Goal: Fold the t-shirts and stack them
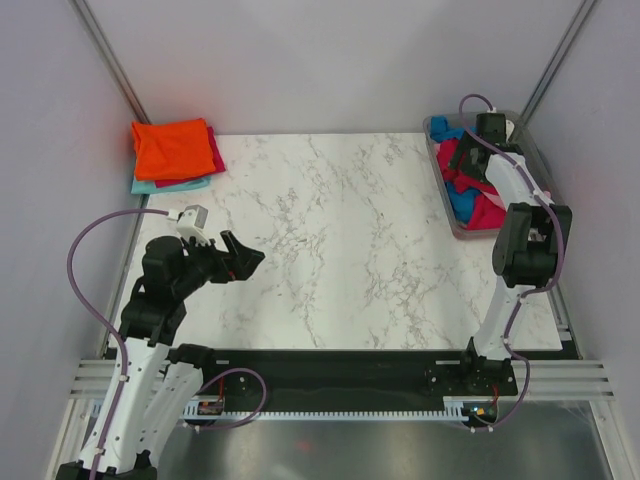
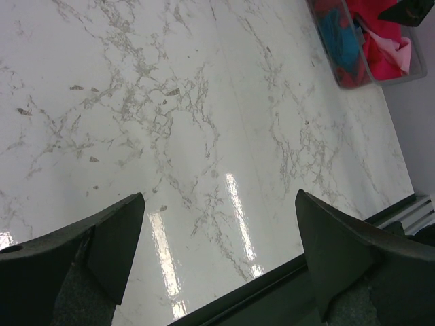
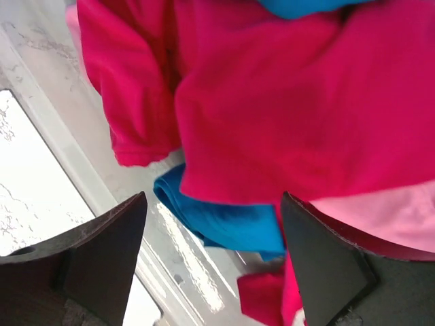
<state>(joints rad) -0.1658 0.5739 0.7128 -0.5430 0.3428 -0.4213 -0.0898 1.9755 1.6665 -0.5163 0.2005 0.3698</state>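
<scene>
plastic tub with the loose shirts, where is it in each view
Top external: the tub sits at the far right edge of the table.
Left wrist: top right corner, partly cut off.
Right wrist: its shirts fill most of the view, its clear wall running diagonally up the left side.
Shared landmark: the crimson-pink shirt inside it, seen in all three.

- The table lies ahead of both arm bases.
- A stack of folded shirts sits on the table's far left corner, at about 10 o'clock from its middle.
- The tub stands along the right edge, at about 2 o'clock.
- Loose shirts lie heaped inside the tub, one over another.
- The left gripper hangs over bare table at about 8 o'clock, well apart from the stack.
- The right gripper hangs over the shirts in the tub.
</scene>
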